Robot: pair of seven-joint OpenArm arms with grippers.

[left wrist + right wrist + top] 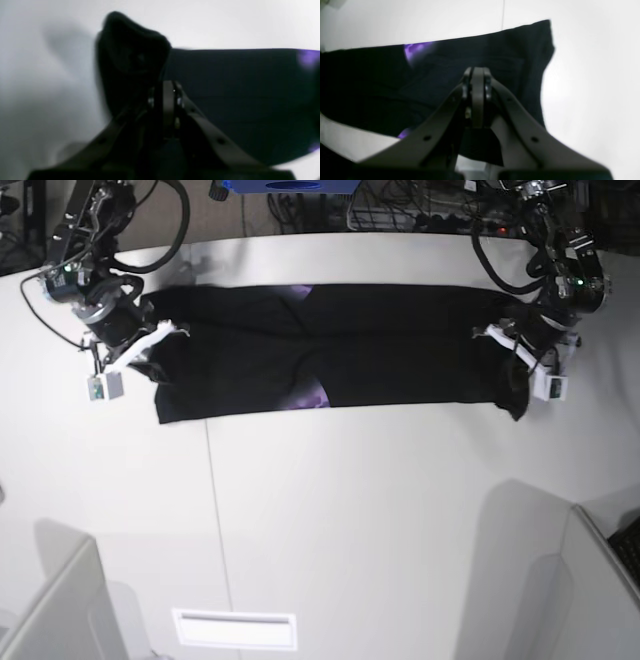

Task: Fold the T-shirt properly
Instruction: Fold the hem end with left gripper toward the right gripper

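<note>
The black T-shirt [400, 345] lies folded into a long band across the far part of the white table [350, 510]. Bits of purple print [310, 395] show at its folds. My left gripper [510, 345] is at the band's right end, shut on the cloth. In the left wrist view its jaws [168, 85] are closed and a lump of the T-shirt [130, 50] stands up beside them. My right gripper [160, 340] is at the band's left end. In the right wrist view it [476, 71] is shut over the T-shirt [370, 82].
Grey partition panels stand at the front left [60, 610] and front right [540, 580]. A white label plate [235, 630] sits near the front edge. Cables and a wire basket [400, 205] lie behind the table. A seam [215, 510] runs across the tabletop.
</note>
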